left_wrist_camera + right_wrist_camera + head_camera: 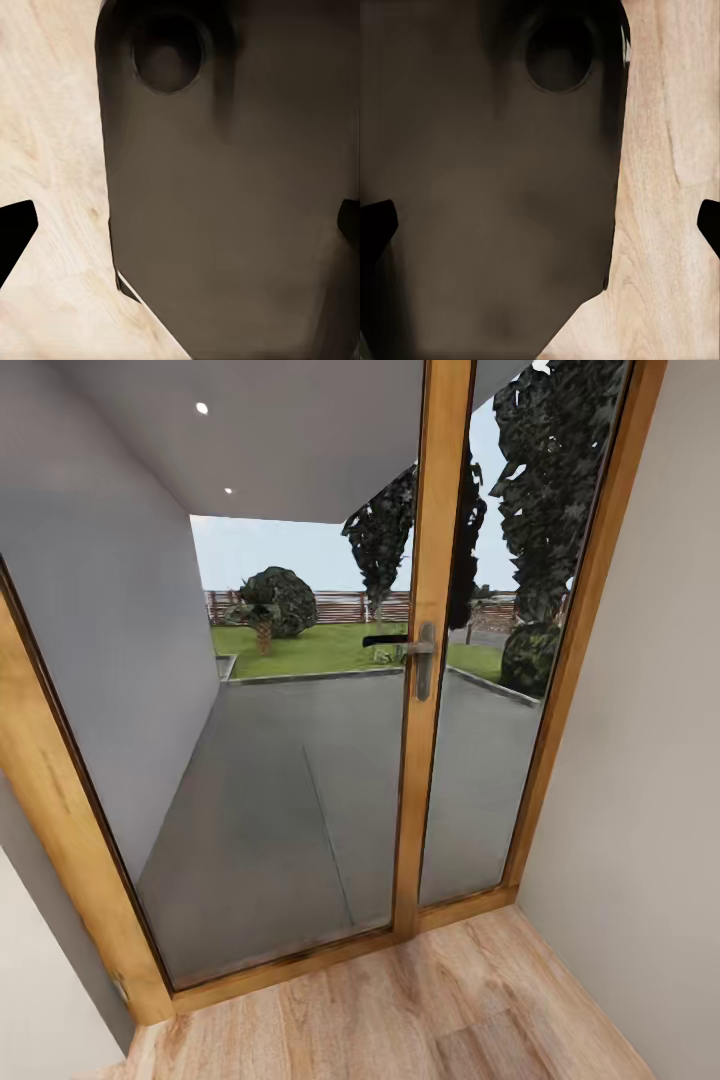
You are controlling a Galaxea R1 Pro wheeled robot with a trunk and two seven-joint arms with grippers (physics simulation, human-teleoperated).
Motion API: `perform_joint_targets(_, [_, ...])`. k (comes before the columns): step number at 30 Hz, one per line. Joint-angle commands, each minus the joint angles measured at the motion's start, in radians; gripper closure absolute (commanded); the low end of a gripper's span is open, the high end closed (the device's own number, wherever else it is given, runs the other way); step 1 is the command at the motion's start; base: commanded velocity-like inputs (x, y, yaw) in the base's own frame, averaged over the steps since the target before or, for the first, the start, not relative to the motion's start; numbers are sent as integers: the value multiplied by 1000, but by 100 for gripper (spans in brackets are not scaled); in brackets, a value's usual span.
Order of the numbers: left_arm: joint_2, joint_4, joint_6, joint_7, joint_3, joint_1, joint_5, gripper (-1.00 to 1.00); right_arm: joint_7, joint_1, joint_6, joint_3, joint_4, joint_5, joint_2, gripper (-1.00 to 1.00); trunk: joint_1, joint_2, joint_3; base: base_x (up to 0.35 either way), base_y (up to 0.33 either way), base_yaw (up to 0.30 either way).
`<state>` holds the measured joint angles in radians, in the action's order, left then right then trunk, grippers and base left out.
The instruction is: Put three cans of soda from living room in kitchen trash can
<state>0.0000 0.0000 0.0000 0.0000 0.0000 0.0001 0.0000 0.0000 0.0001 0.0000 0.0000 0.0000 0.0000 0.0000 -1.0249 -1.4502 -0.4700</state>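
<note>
The cans of soda and the tash can are out of view. In the left wrist view my left gripper [180, 232] is open, its black fingertips [15, 236] at the picture's two edges with nothing held between them. Behind it lie a dark rounded part of the robot's own body [225, 187] and the light wood floor [52, 135]. My right gripper [540, 229] is open too, with its fingertips [375, 225] wide apart over the same dark body [487, 187] and the wood floor [667, 187].
Straight ahead stands a glazed double door in a wood frame [432, 760] with a metal lever handle [420, 652]. A grey patio and a lawn lie beyond the glass. A pale wall [640, 780] closes the right side. Light plank floor [420, 1010] lies at my base.
</note>
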Motion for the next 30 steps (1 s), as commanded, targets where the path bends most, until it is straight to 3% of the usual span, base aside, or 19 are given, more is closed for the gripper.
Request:
perform_joint_targets(1, [0, 0, 0, 0, 0, 0, 0, -100, 0, 0, 0, 0, 0, 0, 0, -100, 0, 0, 0, 0, 0, 0])
perform_joint_targets(4, [-12, 8, -6, -9, 6, 0, 2, -100, 17, -2, -2, 3, -2, 5, -3, -100, 0, 0, 0, 0, 0, 0])
perform_joint_targets(25, [-12, 8, -7, -10, 6, 0, 2, -100, 23, -2, -2, 3, -2, 6, -3, -100, 0, 0, 0, 0, 0, 0])
perform_joint_targets(30, [-24, -21, -30, -8, 5, -18, 3, -100, 21, -7, -30, 3, -31, 6, -32, -100, 0, 0, 0, 0, 0, 0])
